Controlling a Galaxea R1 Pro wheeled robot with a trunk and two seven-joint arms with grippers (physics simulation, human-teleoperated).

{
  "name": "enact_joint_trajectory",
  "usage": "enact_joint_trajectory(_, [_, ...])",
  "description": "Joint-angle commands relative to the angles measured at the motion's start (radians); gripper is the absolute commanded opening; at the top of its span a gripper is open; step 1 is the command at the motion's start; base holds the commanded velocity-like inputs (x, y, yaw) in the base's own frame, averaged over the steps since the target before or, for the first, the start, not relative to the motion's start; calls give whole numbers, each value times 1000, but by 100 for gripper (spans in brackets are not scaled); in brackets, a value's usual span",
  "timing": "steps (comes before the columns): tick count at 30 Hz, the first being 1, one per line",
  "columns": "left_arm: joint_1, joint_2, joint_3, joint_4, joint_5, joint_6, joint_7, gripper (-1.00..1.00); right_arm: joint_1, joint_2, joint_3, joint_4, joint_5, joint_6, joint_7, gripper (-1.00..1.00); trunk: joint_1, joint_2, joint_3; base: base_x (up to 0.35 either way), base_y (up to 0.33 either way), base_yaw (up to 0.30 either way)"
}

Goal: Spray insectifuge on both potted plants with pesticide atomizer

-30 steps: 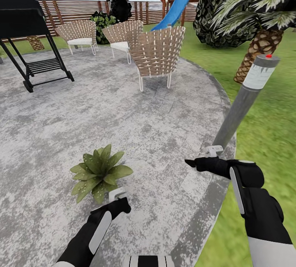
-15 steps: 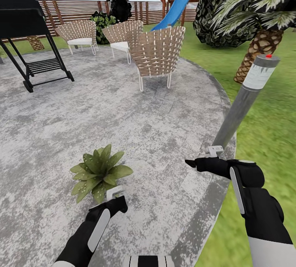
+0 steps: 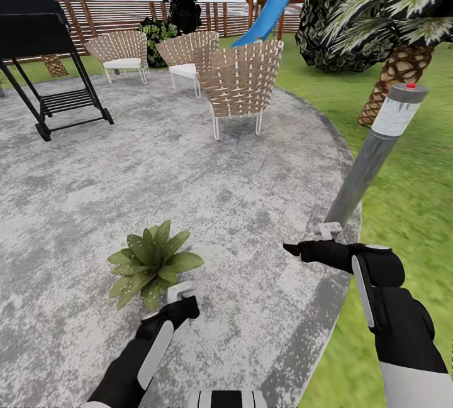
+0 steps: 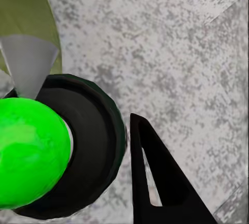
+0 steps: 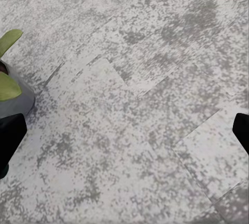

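Spraying step. My left gripper [image 3: 179, 305] grips the pesticide atomizer [image 3: 181, 292] just beside the potted plant [image 3: 153, 262]; white specks seem sparse. Right gripper [image 3: 293, 248] open, idle. Next: aim the nozzle over uncovered leaves.

Bright, even daylight (shadowless); soft render

Bare patio [image 3: 207, 188] across frame centre, open for passage. Potted plant [image 3: 151, 263] lower left, just above left gripper [image 3: 181, 295]. Grey post [image 3: 374, 150] leaning at right, above right gripper [image 3: 296, 249]. Wicker chairs [image 3: 239, 81] and grill [image 3: 38, 37] far off, upper frame.
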Motion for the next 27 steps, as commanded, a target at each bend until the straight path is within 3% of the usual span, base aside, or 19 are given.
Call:
enact_joint_trajectory(1, [6, 2, -22, -20, 9, -11, 11, -100, 0, 0, -1, -1, 11, -1, 10, 100, 0, 0, -1, -156, -33, 0])
enact_joint_trajectory(5, [58, 7, -70, -136, 8, -30, 14, -100, 0, 1, -1, -1, 11, -10, 10, 100, 0, 0, -1, -277, -81, 0])
enact_joint_trajectory(12, [85, 8, -78, -206, 9, -29, 14, -100, 0, 1, 0, -1, 11, -11, 10, 100, 0, 0, -1, -324, -85, 0])
enact_joint_trajectory(17, [92, 8, -79, -234, 9, -26, 13, -100, 0, 1, 0, -1, 11, -11, 11, 100, 0, 0, -1, -86, -13, 0])
enact_joint_trajectory(22, [126, 10, -117, -390, 8, -21, 4, -100, 0, 0, -1, -6, 10, -11, 12, 100, 0, 0, -1, -7, -1, 0])
enact_joint_trajectory(24, [129, 26, -149, -420, 8, -20, -21, -100, 0, 0, -2, -7, 11, -17, 12, 100, 0, 0, -1, -1, 0, 0])
enact_joint_trajectory(27, [130, 76, -160, -481, 16, -3, -112, -100, 0, 0, -2, -7, 10, -38, 27, 100, 0, 0, -1, 0, 0, 0])
